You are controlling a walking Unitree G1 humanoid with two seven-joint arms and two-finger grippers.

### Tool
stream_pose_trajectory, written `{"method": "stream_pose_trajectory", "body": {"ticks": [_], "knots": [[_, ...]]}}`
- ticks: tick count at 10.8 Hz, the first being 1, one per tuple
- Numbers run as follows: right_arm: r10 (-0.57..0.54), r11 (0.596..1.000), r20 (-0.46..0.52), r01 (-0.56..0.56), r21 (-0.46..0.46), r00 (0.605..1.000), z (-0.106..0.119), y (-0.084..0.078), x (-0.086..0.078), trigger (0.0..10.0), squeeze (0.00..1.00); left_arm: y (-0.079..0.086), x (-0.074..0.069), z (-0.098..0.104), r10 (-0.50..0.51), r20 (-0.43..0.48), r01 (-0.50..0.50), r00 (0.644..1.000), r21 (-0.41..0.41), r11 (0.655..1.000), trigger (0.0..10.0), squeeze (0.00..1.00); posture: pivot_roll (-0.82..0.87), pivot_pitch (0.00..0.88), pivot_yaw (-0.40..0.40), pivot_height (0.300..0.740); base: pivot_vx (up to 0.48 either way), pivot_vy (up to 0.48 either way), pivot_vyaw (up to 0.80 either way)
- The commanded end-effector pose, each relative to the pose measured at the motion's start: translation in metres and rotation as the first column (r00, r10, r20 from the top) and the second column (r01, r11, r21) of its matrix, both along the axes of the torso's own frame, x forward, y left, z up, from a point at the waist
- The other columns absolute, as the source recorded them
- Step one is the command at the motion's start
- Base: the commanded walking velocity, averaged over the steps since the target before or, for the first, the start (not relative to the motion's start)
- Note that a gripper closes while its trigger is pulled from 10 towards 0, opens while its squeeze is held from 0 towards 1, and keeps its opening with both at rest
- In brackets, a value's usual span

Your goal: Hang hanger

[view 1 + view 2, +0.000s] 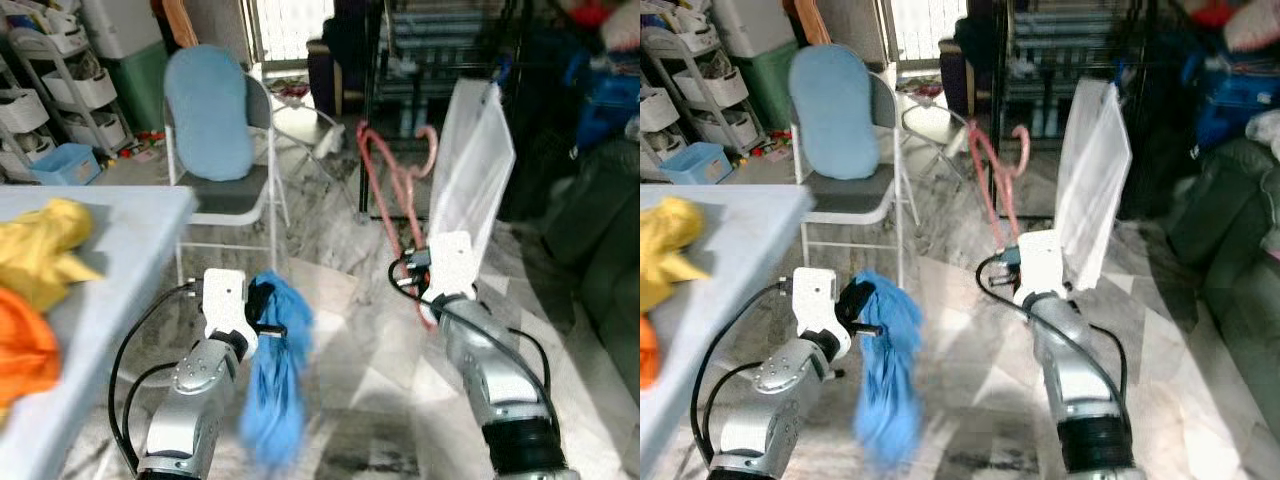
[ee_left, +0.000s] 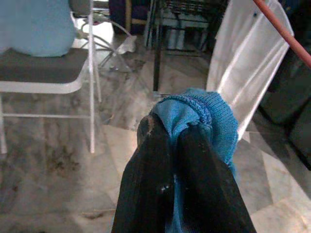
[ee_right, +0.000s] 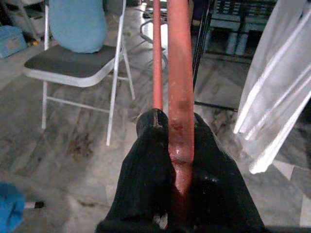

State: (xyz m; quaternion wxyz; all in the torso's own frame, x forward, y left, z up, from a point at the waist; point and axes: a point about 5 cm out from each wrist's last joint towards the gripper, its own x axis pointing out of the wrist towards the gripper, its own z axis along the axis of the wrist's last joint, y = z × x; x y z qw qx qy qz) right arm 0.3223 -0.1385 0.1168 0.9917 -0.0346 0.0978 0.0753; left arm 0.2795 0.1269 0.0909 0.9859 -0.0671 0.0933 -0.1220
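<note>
Hanger (image 1: 400,190) rises from the right hand (image 3: 177,141), clenched on it; left hand (image 2: 172,141) grasps blue cloth (image 1: 275,370).

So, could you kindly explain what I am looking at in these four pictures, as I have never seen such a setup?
This is a walking humanoid robot with two silver arms, each ending in a two-fingered black tool. The two wide pictures come from cameras in its head, looking down and ahead; the other two come from cameras on its wrists, looking along the fingers. The left tool is shut on a blue knitted garment that hangs down from it. The right tool is shut on a pink hanger, held up in front of a white cloth hanging on a dark rack. To the robot's left is a pale table with yellow and orange clothes, and beyond it a folding chair.
</note>
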Motion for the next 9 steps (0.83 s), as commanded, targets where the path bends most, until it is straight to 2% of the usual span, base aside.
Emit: {"method": "stream_pose_trajectory", "body": {"ticks": [1, 3, 9], "knots": [[0.004, 1.000, 0.024, -0.004, 0.001, 1.000, 0.005, 0.003, 0.003, 10.0, 0.00, 0.001, 0.002, 0.008, -0.003, 0.026, 0.003, 1.000, 0.011, 1.000, 10.0, 0.00, 0.00, 0.000, 0.063, 0.740, 0.000, 0.480, -0.56], [-0.005, 1.000, 0.018, 0.005, 0.003, 1.000, 0.002, 0.005, 0.001, 10.0, 0.00, -0.001, 0.001, 0.011, -0.013, 0.036, 0.013, 0.999, 0.003, 1.000, 10.0, 0.00, 0.00, 0.000, 0.063, 0.740, 0.000, 0.000, -0.58], [-0.007, 1.000, 0.020, 0.008, -0.013, 1.000, 0.002, 0.006, 0.002, 10.0, 0.00, -0.015, -0.008, 0.011, -0.075, 0.034, 0.075, 0.997, 0.003, 0.997, 10.0, 0.00, 0.01, 0.005, 0.051, 0.740, 0.000, 0.000, 0.00]]}}
